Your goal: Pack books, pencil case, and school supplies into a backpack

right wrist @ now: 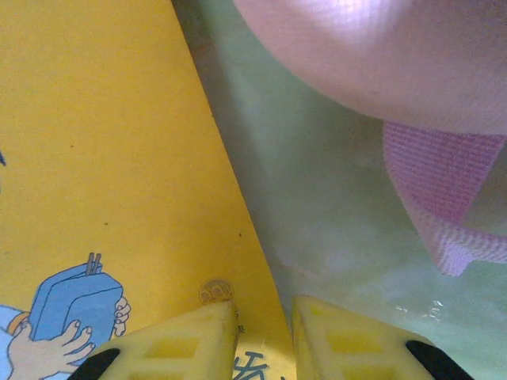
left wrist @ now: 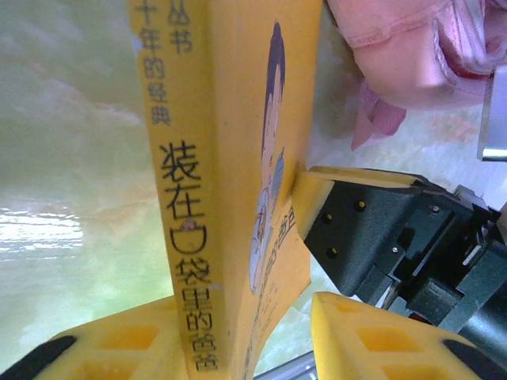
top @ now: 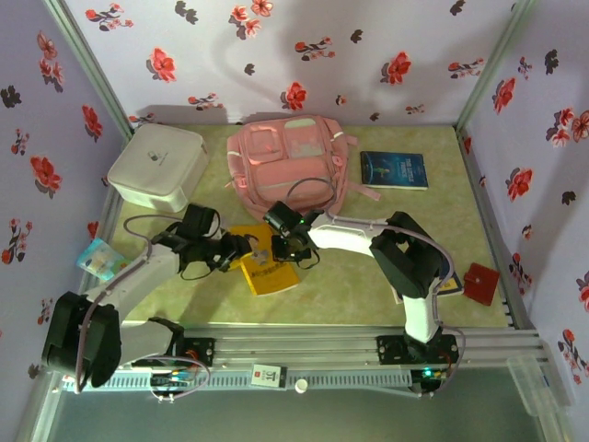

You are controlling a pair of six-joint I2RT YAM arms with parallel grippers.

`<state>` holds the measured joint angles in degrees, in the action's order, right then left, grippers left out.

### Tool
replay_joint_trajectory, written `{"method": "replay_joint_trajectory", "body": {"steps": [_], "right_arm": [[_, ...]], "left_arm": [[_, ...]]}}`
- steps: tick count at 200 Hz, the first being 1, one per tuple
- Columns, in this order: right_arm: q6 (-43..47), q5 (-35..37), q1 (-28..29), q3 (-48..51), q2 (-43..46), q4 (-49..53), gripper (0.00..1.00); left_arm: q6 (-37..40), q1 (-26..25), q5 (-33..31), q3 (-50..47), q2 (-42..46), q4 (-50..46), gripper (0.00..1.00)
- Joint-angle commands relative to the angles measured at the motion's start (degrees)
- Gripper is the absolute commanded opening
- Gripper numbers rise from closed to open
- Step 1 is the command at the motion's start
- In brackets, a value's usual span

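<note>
The jaws of the right gripper (right wrist: 261,321) are pinched narrow on one edge of the yellow book (top: 265,267), just in front of the backpack (top: 290,161), while the left gripper (left wrist: 242,317) loosely straddles its spine, which runs lengthwise between the fingers.

The pale-pink backpack (top: 290,161) lay flat at the upper centre of the top view, front pockets up, with a strap trailing to the right. A dark blue book (top: 394,170) (pale print on its cover) lay flat just right of it. The yellow book (top: 264,264), with a cartoon figure on its cover, sat askew just below the backpack.
</note>
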<state>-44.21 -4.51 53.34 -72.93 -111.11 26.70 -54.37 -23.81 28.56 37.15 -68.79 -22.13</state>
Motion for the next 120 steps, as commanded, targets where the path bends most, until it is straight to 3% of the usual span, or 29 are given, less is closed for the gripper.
{"method": "replay_joint_trajectory", "body": {"steps": [1, 28, 70, 95, 120], "right_arm": [[-1.09, 1.88, -0.34, 0.96, -3.98, 0.09, 0.25], [-0.88, 2.09, -0.40, 1.51, -3.19, -0.47, 0.26], [-1.21, 0.99, -0.51, 2.44, 3.48, -2.03, 0.35], [-1.06, 2.32, -0.86, 1.97, 9.30, -2.80, 0.45], [0.91, 3.09, -2.21, 1.96, 14.92, -4.37, 0.56]], "left_arm": [[-0.76, -0.86, 2.84, 1.93, -1.58, 4.73, 0.38], [0.93, -0.88, 0.54, 2.12, -2.68, 3.03, 0.33], [7.57, -0.93, -9.02, 7.94, 1.38, -8.89, 0.14], [10.00, -0.95, -11.77, 11.68, 4.07, -13.49, 0.00], [11.73, -0.80, -14.54, 16.56, 6.24, -16.78, 0.00]]}}
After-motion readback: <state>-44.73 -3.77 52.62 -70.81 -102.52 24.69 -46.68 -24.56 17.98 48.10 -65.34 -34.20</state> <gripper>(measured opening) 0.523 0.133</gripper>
